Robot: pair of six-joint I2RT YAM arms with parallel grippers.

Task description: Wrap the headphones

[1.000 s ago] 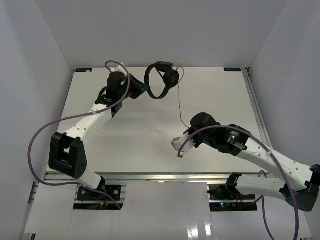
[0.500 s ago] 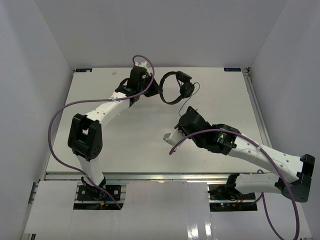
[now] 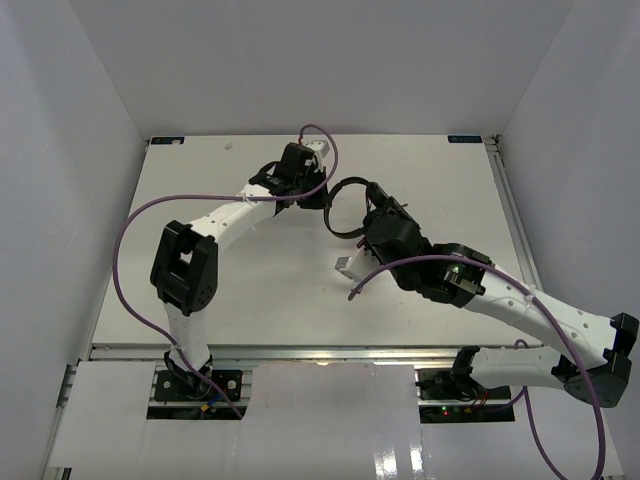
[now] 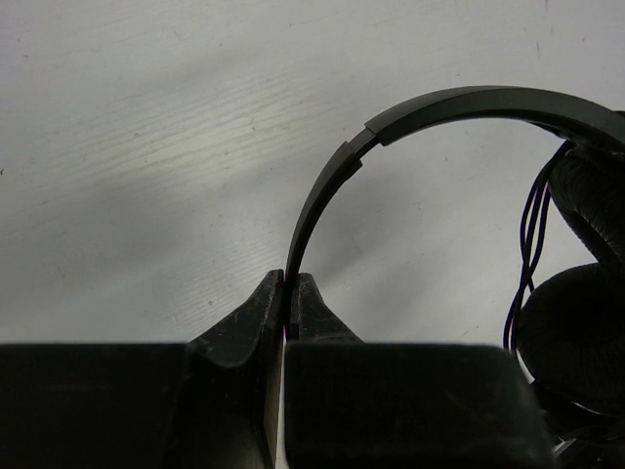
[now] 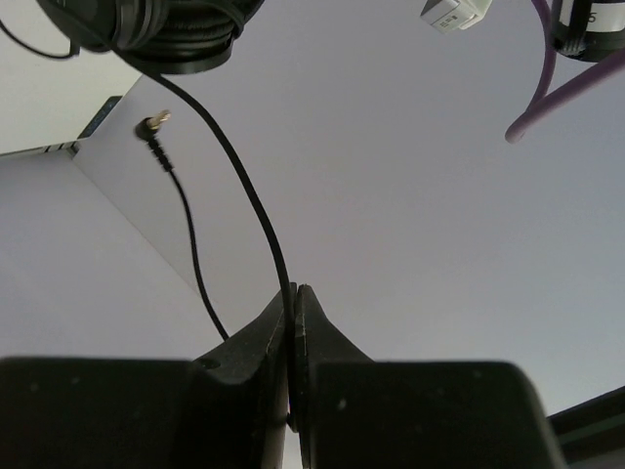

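Observation:
The black headphones (image 3: pixel 345 205) hang above the middle of the table between my two arms. My left gripper (image 4: pixel 290 283) is shut on the thin headband (image 4: pixel 332 186); the padded earcups (image 4: pixel 576 322) show at the right of the left wrist view. My right gripper (image 5: pixel 293 291) is shut on the thin black cord (image 5: pixel 244 186), which runs up to an earcup (image 5: pixel 176 29) at the top left of the right wrist view. The cord's free end with the jack plug (image 5: pixel 151 123) dangles to the left. In the top view my right gripper (image 3: pixel 385 212) sits right beside the earcups.
Thick purple robot cables (image 3: pixel 130 230) loop off both arms. The white table (image 3: pixel 260 290) has raised rails along its right edge (image 3: pixel 510 200) and white walls on three sides. A small white part of the right arm (image 3: pixel 345 266) sticks out below the headphones.
My left gripper carried the headphones rightward and toward the table's middle. My right gripper moved up along the cord until it reached the earcups.

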